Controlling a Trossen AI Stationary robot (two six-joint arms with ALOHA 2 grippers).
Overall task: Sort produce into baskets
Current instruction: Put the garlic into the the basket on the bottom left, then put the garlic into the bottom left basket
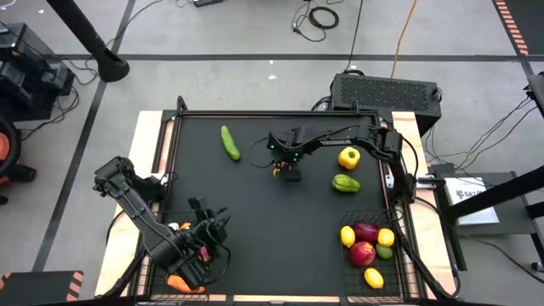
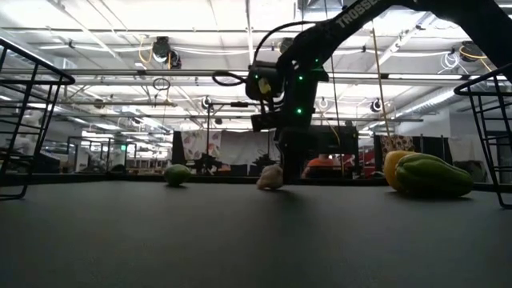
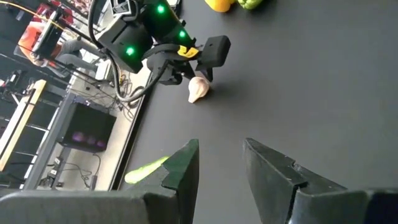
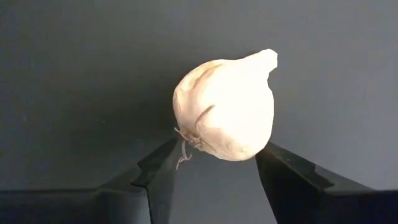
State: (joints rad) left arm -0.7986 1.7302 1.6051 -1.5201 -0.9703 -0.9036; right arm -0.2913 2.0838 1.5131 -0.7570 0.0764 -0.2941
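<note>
Black worktop (image 1: 255,221) under bright ceiling lights, a cluttered workshop behind; near its middle lies a white garlic bulb (image 4: 225,107), resting on the surface. The right claw (image 1: 287,167) stands directly over it, its two dark fingers (image 4: 155,165) set either side of the bulb and apart, not visibly pressing it (contact cannot be told for sure). The step in hand looks like the pick-up of the garlic; the next move calls for the fingers to clamp on the bulb, then a lift toward a basket. Just beyond sit a yellow pepper (image 1: 348,157) and a green pepper (image 1: 345,183); a cucumber (image 1: 230,142) lies well apart. One basket (image 1: 350,270) already holds lemons and red fruit. The left claw (image 1: 208,225) waits over the other corner, fingers apart, holding nothing.
</note>
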